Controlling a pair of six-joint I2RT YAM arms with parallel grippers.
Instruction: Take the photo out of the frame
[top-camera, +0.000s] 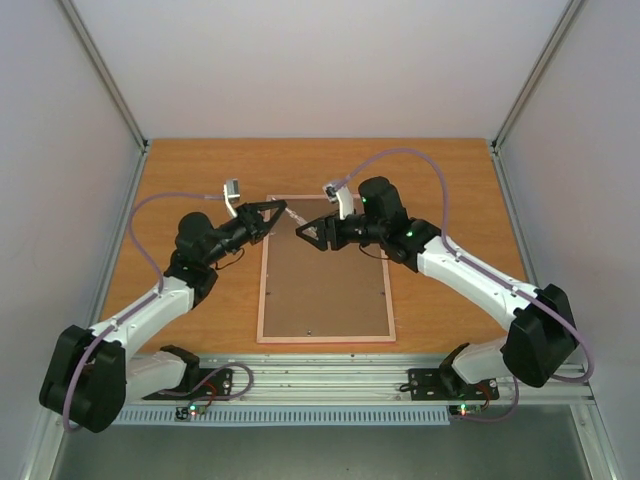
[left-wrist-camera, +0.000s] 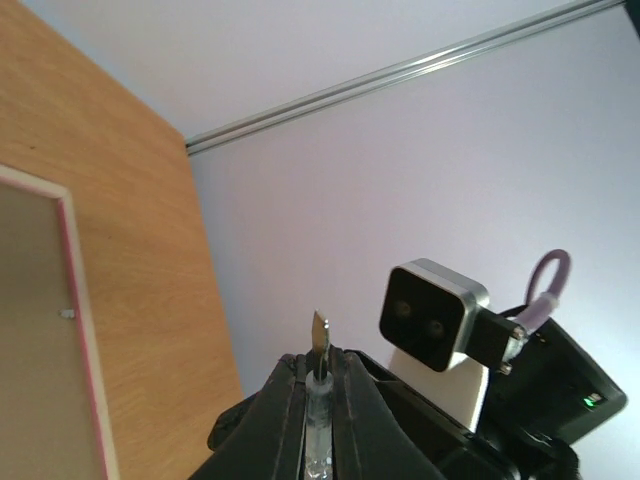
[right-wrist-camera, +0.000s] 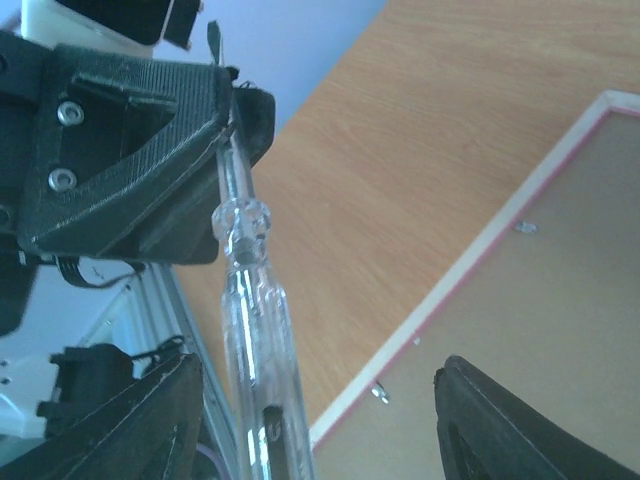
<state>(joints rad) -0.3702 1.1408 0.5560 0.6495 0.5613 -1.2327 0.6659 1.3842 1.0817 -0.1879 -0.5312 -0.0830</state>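
Note:
The frame (top-camera: 325, 290) lies face down mid-table, showing its brown back board inside a pale pink rim (left-wrist-camera: 82, 340). The photo is hidden under that board. My left gripper (top-camera: 280, 210) hangs over the frame's far left corner, shut on the metal shaft of a clear-handled screwdriver (right-wrist-camera: 255, 330), whose flat blade (left-wrist-camera: 320, 335) pokes out past the fingers. My right gripper (top-camera: 306, 233) faces it, open. The clear handle stands between its spread fingers (right-wrist-camera: 130, 420), nearer the left one and gripped by neither. Small metal tabs (right-wrist-camera: 380, 393) sit along the board (right-wrist-camera: 550, 300) edge.
The wooden tabletop (top-camera: 200, 170) is bounded by white walls on three sides and a metal rail (top-camera: 330, 380) at the near edge. The right wrist's camera (left-wrist-camera: 432, 315) hangs close in front of the left gripper.

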